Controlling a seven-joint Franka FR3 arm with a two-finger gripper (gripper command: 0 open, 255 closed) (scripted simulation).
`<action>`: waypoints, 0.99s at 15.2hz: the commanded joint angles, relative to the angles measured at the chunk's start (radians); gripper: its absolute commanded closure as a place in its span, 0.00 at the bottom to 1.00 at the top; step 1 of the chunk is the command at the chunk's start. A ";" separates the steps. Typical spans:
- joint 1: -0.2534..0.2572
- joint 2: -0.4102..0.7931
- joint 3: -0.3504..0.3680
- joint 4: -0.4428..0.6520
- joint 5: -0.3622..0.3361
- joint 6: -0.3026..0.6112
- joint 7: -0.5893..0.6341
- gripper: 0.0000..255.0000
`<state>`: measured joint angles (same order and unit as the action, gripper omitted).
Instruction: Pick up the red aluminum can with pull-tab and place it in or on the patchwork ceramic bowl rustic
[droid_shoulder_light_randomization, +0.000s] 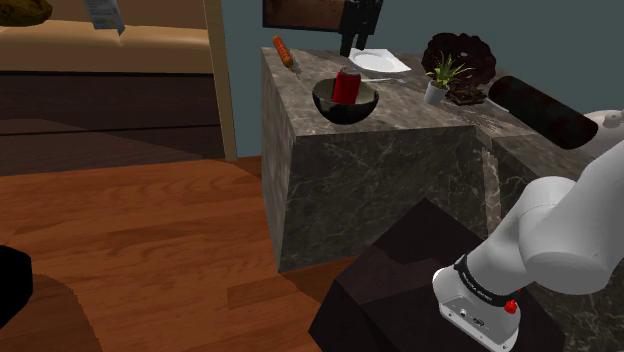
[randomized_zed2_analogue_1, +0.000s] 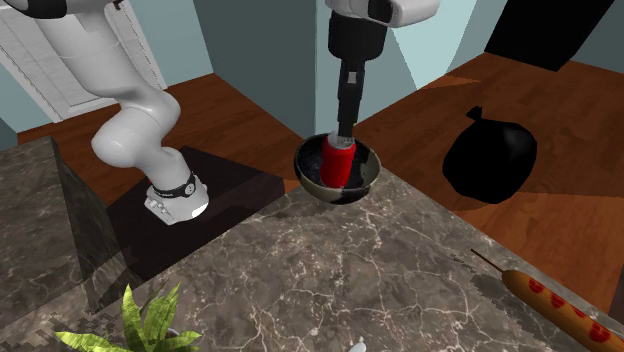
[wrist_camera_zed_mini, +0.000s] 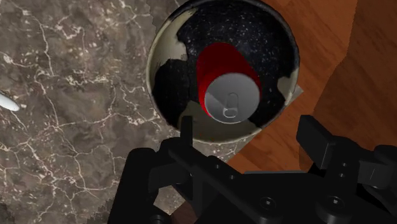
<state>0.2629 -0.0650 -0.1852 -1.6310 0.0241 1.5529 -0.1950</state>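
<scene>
**Can in bowl: release and retreat**

Gripper (wrist_camera_zed_mini: 248, 126): jaws apart, hanging just above the can (wrist_camera_zed_mini: 219, 67), not clasping it. The can stands upright inside the bowl (wrist_camera_zed_mini: 154, 70), at the counter's (wrist_camera_zed_mini: 76, 95) edge on the shoulder view's left.

Judgement: placing looks done. Retreat straight up with the jaws wide, so no finger clips the can top and tips it.

Count: one can, one bowl, one plant (droid_shoulder_light_randomization: 440, 75), one plate (droid_shoulder_light_randomization: 378, 62), one corn dog (randomized_zed2_analogue_1: 560, 305).

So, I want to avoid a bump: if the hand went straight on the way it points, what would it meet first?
Most likely the red can, standing in the bowl directly below the open hand; the gap between them is unclear.
</scene>
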 joint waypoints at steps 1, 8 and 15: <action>0.000 0.000 0.000 0.000 0.000 0.000 0.000 0.00; -0.005 0.053 -0.006 0.194 0.010 -0.143 -0.006 0.00; -0.005 0.053 -0.006 0.194 0.010 -0.143 -0.006 0.00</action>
<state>0.2582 -0.0129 -0.1913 -1.4376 0.0340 1.4107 -0.2013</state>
